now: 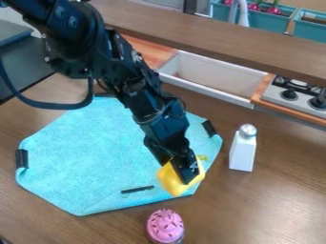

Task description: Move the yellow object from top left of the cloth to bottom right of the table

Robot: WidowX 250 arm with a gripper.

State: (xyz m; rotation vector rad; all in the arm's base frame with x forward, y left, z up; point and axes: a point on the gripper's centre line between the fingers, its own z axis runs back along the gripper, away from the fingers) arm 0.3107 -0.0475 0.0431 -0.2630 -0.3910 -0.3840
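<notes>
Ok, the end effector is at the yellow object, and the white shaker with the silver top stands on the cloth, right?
Not quite: the camera view shows the white shaker standing on the table, right of the cloth. The end effector is at the yellow object.

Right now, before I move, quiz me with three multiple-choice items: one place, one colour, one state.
1. Where in the view is the yellow object?
A) Cloth's upper left
B) Cloth's lower right edge
C) Inside the white basin

2. What colour is the round, speckled top near the view's bottom?
A) Pink
B) Green
C) White

3. How is the silver-topped shaker placed?
A) Lying on its side
B) Upside down
C) Upright

Key:
1. B: it overlaps that edge of the blue cloth, at the gripper.
2. A: pink shows between its dark specks.
3. C: its white body stands with the silver cap uppermost.
</notes>
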